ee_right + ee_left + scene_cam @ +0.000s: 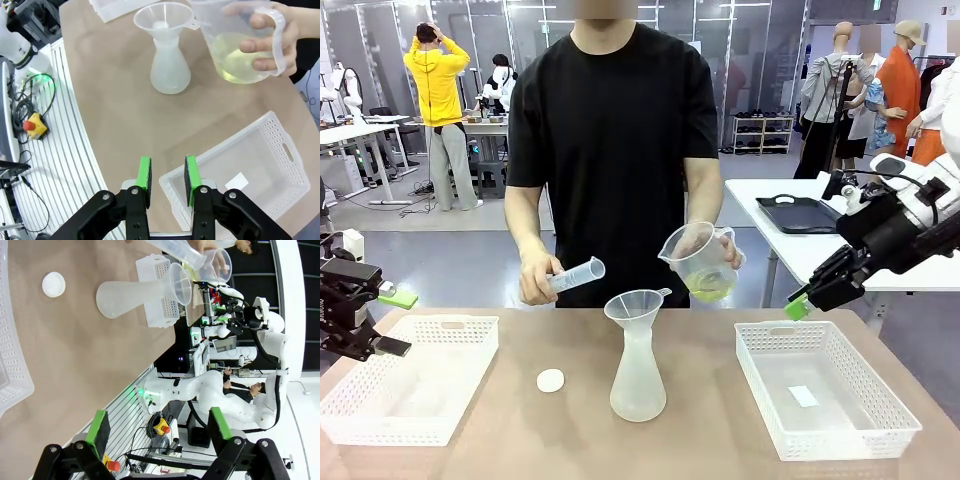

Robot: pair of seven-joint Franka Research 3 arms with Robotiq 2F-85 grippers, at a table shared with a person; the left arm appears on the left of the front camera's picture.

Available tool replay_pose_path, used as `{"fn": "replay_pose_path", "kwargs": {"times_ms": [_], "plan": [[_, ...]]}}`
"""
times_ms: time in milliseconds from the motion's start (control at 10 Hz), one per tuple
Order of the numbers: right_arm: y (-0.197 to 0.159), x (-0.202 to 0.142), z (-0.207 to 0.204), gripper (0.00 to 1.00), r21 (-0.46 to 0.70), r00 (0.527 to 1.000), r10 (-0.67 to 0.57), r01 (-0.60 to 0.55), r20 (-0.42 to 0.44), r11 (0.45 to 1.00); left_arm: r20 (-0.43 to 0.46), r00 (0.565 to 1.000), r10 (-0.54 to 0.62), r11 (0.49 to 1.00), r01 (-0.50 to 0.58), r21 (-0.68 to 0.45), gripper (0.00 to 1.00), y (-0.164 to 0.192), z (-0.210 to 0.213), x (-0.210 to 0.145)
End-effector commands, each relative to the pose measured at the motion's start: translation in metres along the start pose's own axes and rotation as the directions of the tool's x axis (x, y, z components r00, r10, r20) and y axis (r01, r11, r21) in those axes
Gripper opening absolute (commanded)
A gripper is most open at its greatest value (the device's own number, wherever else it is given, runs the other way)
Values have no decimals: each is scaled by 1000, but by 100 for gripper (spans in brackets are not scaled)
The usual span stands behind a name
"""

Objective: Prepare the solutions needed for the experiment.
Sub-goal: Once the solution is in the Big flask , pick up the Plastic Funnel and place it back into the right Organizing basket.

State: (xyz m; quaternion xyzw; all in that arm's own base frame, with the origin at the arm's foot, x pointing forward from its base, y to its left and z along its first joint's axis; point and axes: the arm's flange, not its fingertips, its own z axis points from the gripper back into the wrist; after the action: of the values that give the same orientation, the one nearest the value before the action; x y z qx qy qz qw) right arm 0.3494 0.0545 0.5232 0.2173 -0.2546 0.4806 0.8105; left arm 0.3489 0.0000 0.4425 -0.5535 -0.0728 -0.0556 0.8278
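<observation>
Across the table a person holds a see-through jug (703, 262) with a little pale yellow-green solution (710, 290) in one hand. The other hand holds a tilted measuring cylinder (572, 276). Both are above a frosted flask (638, 378) topped with a funnel (635, 304) at the table's middle. My left gripper (392, 322) hovers wide open over the left basket's near-left side. My right gripper (798, 305) hangs above the right basket's far edge, its pads (145, 174) narrowly apart with nothing between. The right wrist view shows the solution (235, 62), jug (250, 30) and flask (170, 70).
A white basket (360, 410) stands at the left and another (860, 420) at the right with a white slip (803, 396) inside. A small white round stopper (550, 380) lies left of the flask. A red emergency button (34, 125) sits beside the table's edge.
</observation>
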Motion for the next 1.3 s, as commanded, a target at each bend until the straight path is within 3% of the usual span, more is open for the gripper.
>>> {"fn": "replay_pose_path", "kwargs": {"times_ms": [0,100,200,300,500,600,700,900,1200], "plan": [[-6,7,-13,36,112,989,-150,148,13,983,7,1000,-9,1000,9,-25,100,-4,0,1],[-18,4,-17,36,256,938,-339,311,70,915,7,1000,-9,1000,9,-25,100,-4,0,1],[-33,-6,-14,36,329,867,-488,434,101,839,7,1000,-9,1000,9,-25,100,-4,0,1],[-40,-13,-11,36,423,808,-580,492,105,761,7,1000,-9,1000,9,-25,100,-4,0,1],[-49,-32,-12,36,506,689,-724,611,39,609,7,1000,-9,1000,9,-25,100,-4,0,1],[-50,-41,-13,36,550,613,-789,666,-20,504,7,1000,-9,1000,9,-25,100,-4,0,1],[-52,-49,-18,36,575,599,-798,677,-67,460,7,1000,-9,1000,9,-25,100,-4,0,1],[-54,-60,-24,36,607,556,-827,685,-81,401,7,1000,-9,1000,9,-25,100,-4,0,1],[-53,-71,-33,36,636,554,-828,670,-84,383,7,1000,-9,1000,9,-25,100,-4,0,1]]}}
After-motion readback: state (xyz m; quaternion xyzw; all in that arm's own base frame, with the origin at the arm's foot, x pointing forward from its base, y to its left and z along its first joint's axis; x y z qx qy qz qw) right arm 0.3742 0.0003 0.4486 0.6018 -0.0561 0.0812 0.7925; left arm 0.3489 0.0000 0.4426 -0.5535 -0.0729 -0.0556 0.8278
